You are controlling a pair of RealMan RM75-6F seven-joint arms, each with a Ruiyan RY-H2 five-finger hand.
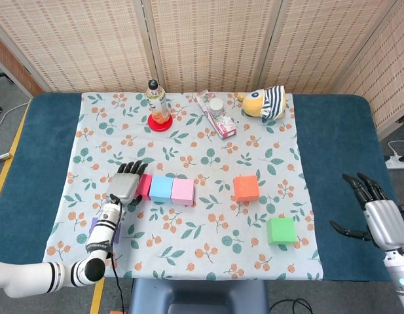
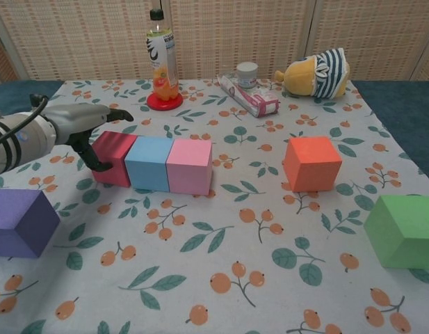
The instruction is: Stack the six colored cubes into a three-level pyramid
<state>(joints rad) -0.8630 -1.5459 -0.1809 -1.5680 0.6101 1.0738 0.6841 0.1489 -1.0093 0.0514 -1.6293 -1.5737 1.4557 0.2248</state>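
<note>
Three cubes stand in a touching row on the cloth: a red cube [image 2: 115,157] [image 1: 144,186], a blue cube [image 2: 148,163] [image 1: 162,188] and a pink cube [image 2: 190,165] [image 1: 183,191]. My left hand [image 2: 78,122] [image 1: 126,184] hovers at the red cube's left side, fingers spread, holding nothing. A purple cube [image 2: 21,223] [image 1: 97,229] sits near the front left, partly hidden by my left arm in the head view. An orange cube [image 2: 311,163] [image 1: 246,188] and a green cube [image 2: 405,230] [image 1: 281,230] stand apart on the right. My right hand [image 1: 374,212] is open, off the cloth at the far right.
A drink bottle [image 2: 162,62] on a red coaster, a flat packet [image 2: 247,96], a small jar [image 2: 247,72] and a striped plush toy [image 2: 316,72] line the back of the flowered cloth [image 2: 221,278]. Blue table surface [image 1: 332,150] flanks the cloth.
</note>
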